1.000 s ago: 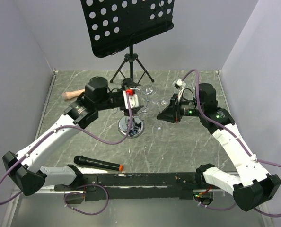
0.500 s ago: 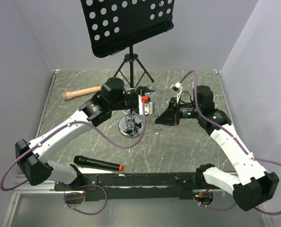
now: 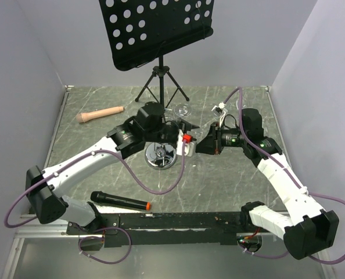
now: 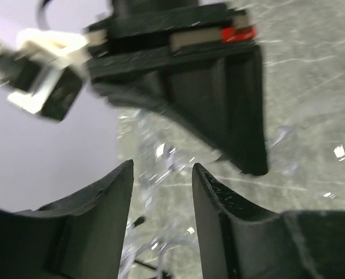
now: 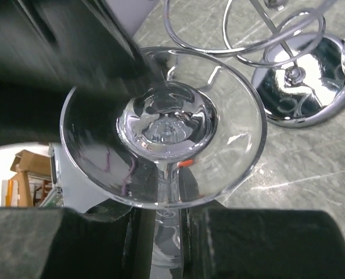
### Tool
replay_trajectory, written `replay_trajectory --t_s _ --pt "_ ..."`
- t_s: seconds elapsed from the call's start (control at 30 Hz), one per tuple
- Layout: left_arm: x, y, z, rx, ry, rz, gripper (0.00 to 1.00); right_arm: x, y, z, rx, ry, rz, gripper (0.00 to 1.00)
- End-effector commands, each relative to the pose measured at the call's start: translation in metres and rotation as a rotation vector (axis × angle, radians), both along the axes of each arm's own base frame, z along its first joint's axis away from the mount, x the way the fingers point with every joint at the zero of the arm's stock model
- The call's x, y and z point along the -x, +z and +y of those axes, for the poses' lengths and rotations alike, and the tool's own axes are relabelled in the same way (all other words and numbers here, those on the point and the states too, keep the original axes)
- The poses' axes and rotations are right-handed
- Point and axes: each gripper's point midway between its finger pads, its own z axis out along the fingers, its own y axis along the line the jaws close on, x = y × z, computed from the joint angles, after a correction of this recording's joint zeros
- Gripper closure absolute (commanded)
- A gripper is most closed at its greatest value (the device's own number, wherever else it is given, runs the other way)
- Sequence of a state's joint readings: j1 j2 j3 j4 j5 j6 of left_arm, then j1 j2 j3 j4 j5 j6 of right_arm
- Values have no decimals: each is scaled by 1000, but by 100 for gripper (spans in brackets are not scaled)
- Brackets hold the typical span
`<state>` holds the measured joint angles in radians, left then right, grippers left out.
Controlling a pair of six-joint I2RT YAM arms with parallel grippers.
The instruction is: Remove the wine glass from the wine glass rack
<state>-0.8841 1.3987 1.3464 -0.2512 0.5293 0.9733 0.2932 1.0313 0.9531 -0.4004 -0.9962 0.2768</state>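
Note:
The chrome wine glass rack (image 3: 160,156) stands mid-table; in the right wrist view its shiny round base (image 5: 303,96) and wire loops are at the upper right. My right gripper (image 3: 201,143) is just right of the rack and shut on the stem of a clear wine glass (image 5: 161,125), whose round foot faces the camera, apart from the wire loops (image 5: 161,218). My left gripper (image 3: 189,145) is open and empty, close against the right gripper. In the left wrist view its fingers (image 4: 161,174) frame blurred glass below the right gripper's black body (image 4: 219,93). A second glass (image 3: 183,109) sits behind the rack.
A black tripod music stand (image 3: 155,29) stands at the back centre. A wooden handle (image 3: 100,113) lies at the back left. A black microphone with an orange tip (image 3: 120,201) lies near the front left. Grey walls close in the table's sides.
My left arm has swung right, from over the rack to beside the right gripper. The right gripper has stayed nearly in place with the glass.

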Motion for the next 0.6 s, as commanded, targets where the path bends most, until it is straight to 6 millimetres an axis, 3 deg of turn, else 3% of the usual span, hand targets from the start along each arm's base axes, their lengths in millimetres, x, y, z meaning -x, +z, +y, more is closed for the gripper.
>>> replay_trajectory --t_s 0.0,0.27,0.57 --pt "13 -1 -20 2 -86 -2 52 10 16 -1 -47 27 -34 100" --pt "7 -18 -39 -16 -78 2 57 25 9 -9 -24 27 -29 100" --pt "18 -33 -58 -31 -139 21 55 54 -13 -14 -66 96 163 100"
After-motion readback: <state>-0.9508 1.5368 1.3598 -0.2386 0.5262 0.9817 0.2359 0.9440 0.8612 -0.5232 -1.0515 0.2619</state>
